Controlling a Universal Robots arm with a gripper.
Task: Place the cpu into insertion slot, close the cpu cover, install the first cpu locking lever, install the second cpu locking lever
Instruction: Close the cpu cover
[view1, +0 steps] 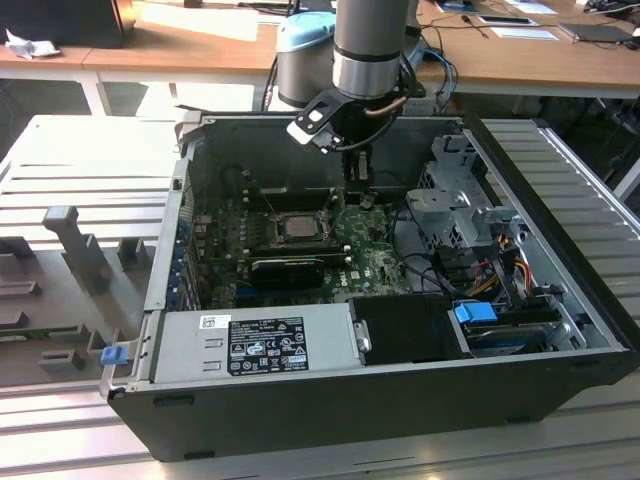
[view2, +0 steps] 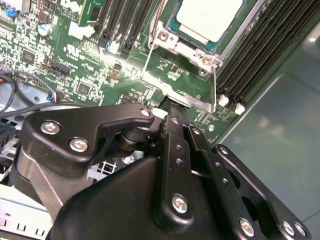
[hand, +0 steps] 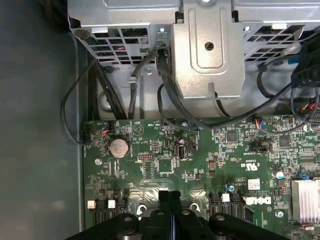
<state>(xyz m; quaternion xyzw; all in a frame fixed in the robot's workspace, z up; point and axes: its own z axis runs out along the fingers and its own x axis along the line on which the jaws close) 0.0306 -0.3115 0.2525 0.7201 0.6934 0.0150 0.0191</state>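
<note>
The gripper (view1: 358, 186) is reaching down into the open computer case (view1: 330, 410), which is lying on its side on the ribbed grey desk (view1: 70, 150); the arm is hanging over the case's far wall, and the fingers (view2: 176, 131) are pointing at the green circuit board (view1: 372, 258) just to the exterior view's right of the insertion slot (view1: 271, 231); in both wrist views the fingers are pressing together, with nothing showing between them; in the second wrist view the fingertips are sitting at the edge of the silver plate beside the slot, though whether they are touching it I cannot tell; the cpu (view2: 212, 17) is lying seated in the slot, its pale face turning upward, and the cpu cover (view2: 186, 49) is standing open beside it; a thin wire lever (view2: 215, 82) is running along one side of the socket, and whether it is latched I cannot tell; long black memory slots (view2: 260, 45) are flanking the socket; in the first wrist view a round coin battery (hand: 119, 146) is sitting on the board, and black cables are trailing from the metal drive cage (hand: 210, 50); the grey power supply box (view1: 250, 345) is occupying the case's near edge.
</note>
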